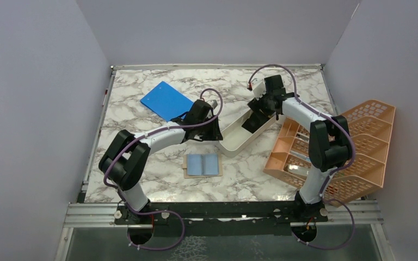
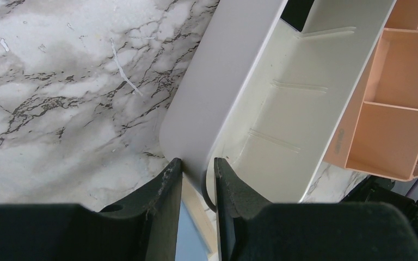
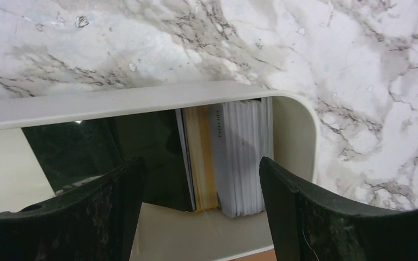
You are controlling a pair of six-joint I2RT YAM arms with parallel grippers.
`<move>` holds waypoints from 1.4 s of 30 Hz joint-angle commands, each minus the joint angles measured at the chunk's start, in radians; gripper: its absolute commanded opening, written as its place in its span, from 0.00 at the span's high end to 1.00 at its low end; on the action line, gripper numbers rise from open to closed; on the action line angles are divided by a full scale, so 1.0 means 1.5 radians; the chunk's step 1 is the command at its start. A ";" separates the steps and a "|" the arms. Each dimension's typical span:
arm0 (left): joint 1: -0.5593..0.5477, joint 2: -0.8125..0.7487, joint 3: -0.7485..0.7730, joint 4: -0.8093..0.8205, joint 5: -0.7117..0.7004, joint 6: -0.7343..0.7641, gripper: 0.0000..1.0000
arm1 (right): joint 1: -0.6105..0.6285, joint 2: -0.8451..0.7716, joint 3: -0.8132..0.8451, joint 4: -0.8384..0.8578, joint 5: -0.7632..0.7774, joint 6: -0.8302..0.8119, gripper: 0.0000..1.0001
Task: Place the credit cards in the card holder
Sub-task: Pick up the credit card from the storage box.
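Note:
The card holder (image 1: 203, 175) lies open on the marble near the front, with light blue cards (image 1: 196, 164) showing in its pockets. More credit cards (image 3: 234, 163), black, yellow-edged and white, stand on edge at the far end of a white tray (image 1: 234, 142). My right gripper (image 1: 261, 107) hangs open over that stack, its jaws (image 3: 200, 163) wide to either side of the cards. My left gripper (image 1: 209, 129) is shut on the tray's near end wall (image 2: 196, 163). The card holder's tan edge (image 2: 198, 209) shows between the left fingers.
A bright blue flat board (image 1: 166, 100) lies at the back left. An orange lattice rack (image 1: 354, 147) stands tilted at the right, close beside the tray and the right arm; it also shows in the left wrist view (image 2: 397, 81). Grey walls enclose the table.

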State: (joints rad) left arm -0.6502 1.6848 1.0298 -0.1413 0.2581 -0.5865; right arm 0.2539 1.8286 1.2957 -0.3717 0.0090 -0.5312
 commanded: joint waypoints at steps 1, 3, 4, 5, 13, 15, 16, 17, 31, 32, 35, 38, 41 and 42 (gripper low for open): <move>-0.006 -0.009 -0.012 0.003 0.026 0.008 0.71 | 0.002 -0.009 -0.018 -0.007 -0.043 0.013 0.20; -0.006 -0.012 -0.012 0.004 0.029 0.010 0.71 | 0.004 -0.003 -0.025 0.001 -0.039 0.008 0.20; -0.006 -0.014 -0.014 0.004 0.029 0.011 0.71 | 0.005 0.001 -0.030 0.007 -0.034 0.005 0.19; -0.006 -0.016 -0.015 0.005 0.029 0.010 0.71 | 0.005 0.006 -0.034 0.012 -0.026 0.002 0.19; -0.005 -0.025 -0.025 0.008 0.030 0.016 0.74 | 0.013 0.051 -0.045 0.058 0.101 -0.009 0.21; -0.006 -0.024 -0.028 0.007 0.027 0.018 0.75 | 0.013 0.043 -0.057 0.078 0.131 -0.015 0.26; -0.006 -0.024 -0.030 0.007 0.026 0.018 0.75 | 0.013 0.038 -0.063 0.088 0.146 -0.017 0.28; -0.006 -0.025 -0.031 0.007 0.025 0.019 0.75 | 0.013 0.034 -0.068 0.098 0.157 -0.019 0.29; -0.006 -0.029 -0.035 -0.003 0.009 0.024 0.75 | 0.013 -0.016 -0.084 0.137 0.204 -0.027 0.52; -0.006 -0.028 -0.034 -0.003 0.010 0.025 0.75 | 0.013 -0.017 -0.083 0.136 0.204 -0.026 0.54; -0.006 -0.028 -0.035 -0.003 0.010 0.024 0.75 | 0.013 -0.020 -0.082 0.137 0.204 -0.027 0.61; -0.006 -0.029 -0.034 -0.003 0.009 0.025 0.76 | 0.013 -0.023 -0.082 0.135 0.205 -0.025 0.66; -0.005 -0.027 -0.034 -0.003 0.009 0.025 0.76 | 0.013 -0.026 -0.081 0.133 0.206 -0.024 0.71; -0.006 -0.026 -0.034 -0.003 0.009 0.024 0.76 | 0.013 -0.027 -0.080 0.133 0.206 -0.023 0.73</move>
State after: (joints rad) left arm -0.6506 1.6714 1.0019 -0.0872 0.2501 -0.5819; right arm 0.3019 1.8080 1.1778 -0.1886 0.1978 -0.5430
